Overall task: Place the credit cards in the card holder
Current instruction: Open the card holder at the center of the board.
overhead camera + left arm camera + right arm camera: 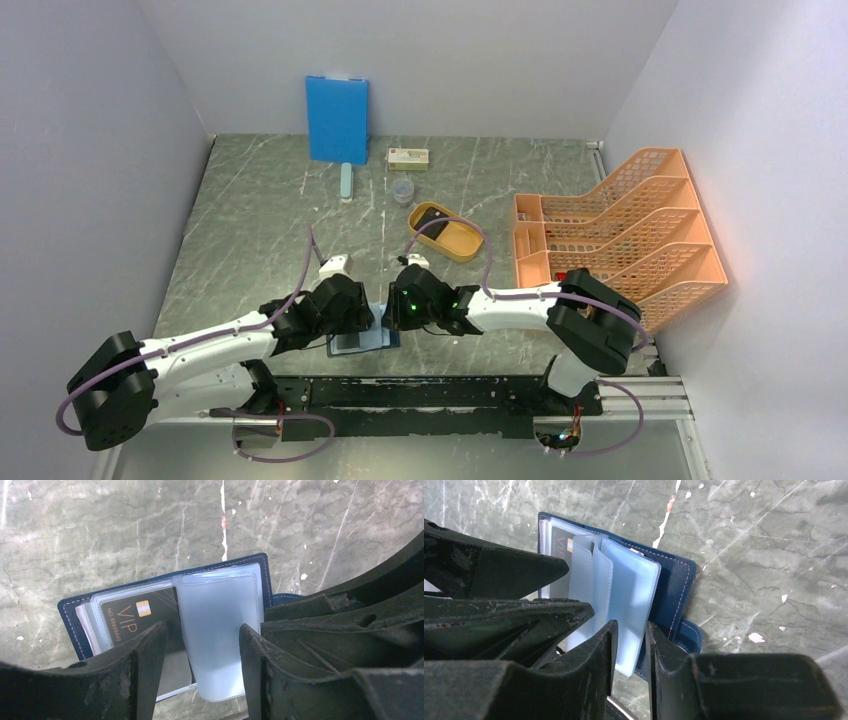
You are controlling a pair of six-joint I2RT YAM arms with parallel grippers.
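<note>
The navy card holder (250, 562) lies open on the marble table near the front edge, between both grippers; it also shows in the top view (362, 341) and the right wrist view (674, 580). A black VIP credit card (135, 616) sits in one of its clear sleeves. Another clear sleeve (220, 625) stands up between the fingers of my left gripper (202, 650), which is open around it. My right gripper (631, 640) is partly open around the edge of a clear sleeve (631, 597). A dark card (432, 217) lies in the yellow oval tray (462, 245).
A large blue board (337, 118) leans on the back wall. A small box (408, 157), a small cup (402, 190) and a pale bar (346, 182) lie near it. An orange file rack (620, 235) stands at the right.
</note>
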